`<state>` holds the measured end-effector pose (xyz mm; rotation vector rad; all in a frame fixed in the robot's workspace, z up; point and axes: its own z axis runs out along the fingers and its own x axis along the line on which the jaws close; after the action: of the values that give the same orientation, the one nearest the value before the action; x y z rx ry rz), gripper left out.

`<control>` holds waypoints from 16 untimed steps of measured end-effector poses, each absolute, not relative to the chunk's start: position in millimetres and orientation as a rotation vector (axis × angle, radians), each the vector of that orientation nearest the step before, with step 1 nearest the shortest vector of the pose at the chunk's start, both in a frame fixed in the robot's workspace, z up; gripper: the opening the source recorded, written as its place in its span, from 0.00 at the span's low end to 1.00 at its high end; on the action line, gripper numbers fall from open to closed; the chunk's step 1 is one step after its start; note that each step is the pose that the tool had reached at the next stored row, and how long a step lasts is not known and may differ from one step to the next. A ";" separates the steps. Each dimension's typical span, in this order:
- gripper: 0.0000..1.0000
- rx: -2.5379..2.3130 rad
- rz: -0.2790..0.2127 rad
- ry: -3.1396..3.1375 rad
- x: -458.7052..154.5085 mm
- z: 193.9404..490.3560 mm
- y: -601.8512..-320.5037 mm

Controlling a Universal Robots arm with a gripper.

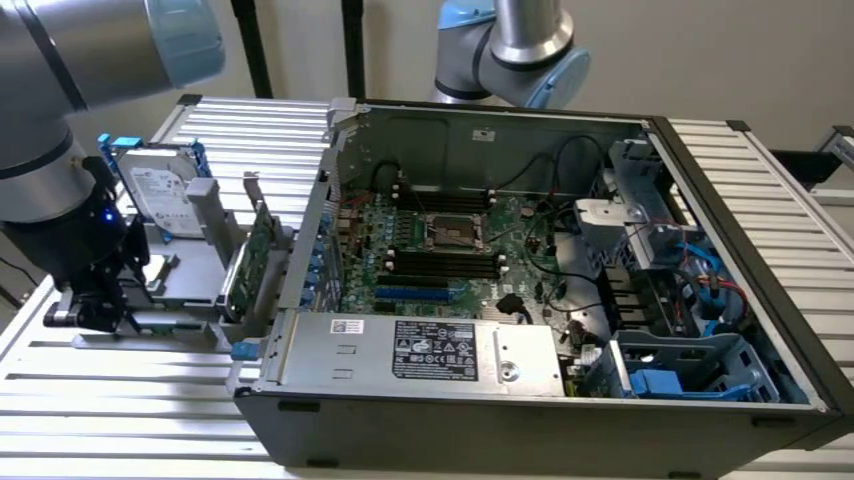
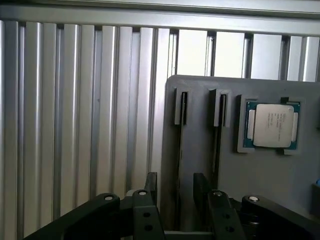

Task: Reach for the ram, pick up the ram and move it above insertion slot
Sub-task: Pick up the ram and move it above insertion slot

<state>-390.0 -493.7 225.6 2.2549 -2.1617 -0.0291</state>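
Three things could have spoiled the work from here, by my judgement. The biggest was the open computer case (image 1: pixel 561 250), standing well off to one side of the gripper (image 1: pixel 96 305). Any carry toward the memory slots on its board would have had to clear the case's near wall, and a low path could have knocked a held stick askew. Next was the grey holder plate (image 2: pixel 260 185) on the slatted tabletop (image 2: pixel 75 125), lying directly beneath the gripper. Too deep a descent would have driven the fingertips into it. Smallest, and likeliest, was misalignment with the ram (image 2: pixel 179 150), which appeared as a thin dark edge standing in one of the plate's two narrow slots, right between the fingers. A slight offset or twist would have let one finger land on the stick's top edge or pinch it crookedly, and a thin board gripped off-centre could tilt or jam. The second slot (image 2: pixel 218 140) ran just beside the gripper, with a processor chip (image 2: pixel 272 125) seated farther out on that side. A wandering finger could have caught that neighbouring slot.

The gripper was open, its two fingers (image 2: pixel 151 185) parted wider than the stick, one on each side of it. It held nothing, and no contact with the ram could be made out.
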 end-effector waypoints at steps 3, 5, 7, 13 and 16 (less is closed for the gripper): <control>0.42 2.258 -0.027 -2.160 -390.0 220.0 -493.4; 0.42 2.265 -0.024 -2.155 -390.0 216.4 -492.2; 0.42 2.274 -0.020 -2.149 -390.0 212.9 -489.9; 0.42 2.287 -0.013 -2.142 -391.3 204.8 -487.1; 0.42 2.287 -0.013 -2.142 -391.7 202.0 -487.1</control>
<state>-391.7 -487.1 202.0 2.2872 -2.1421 -0.0126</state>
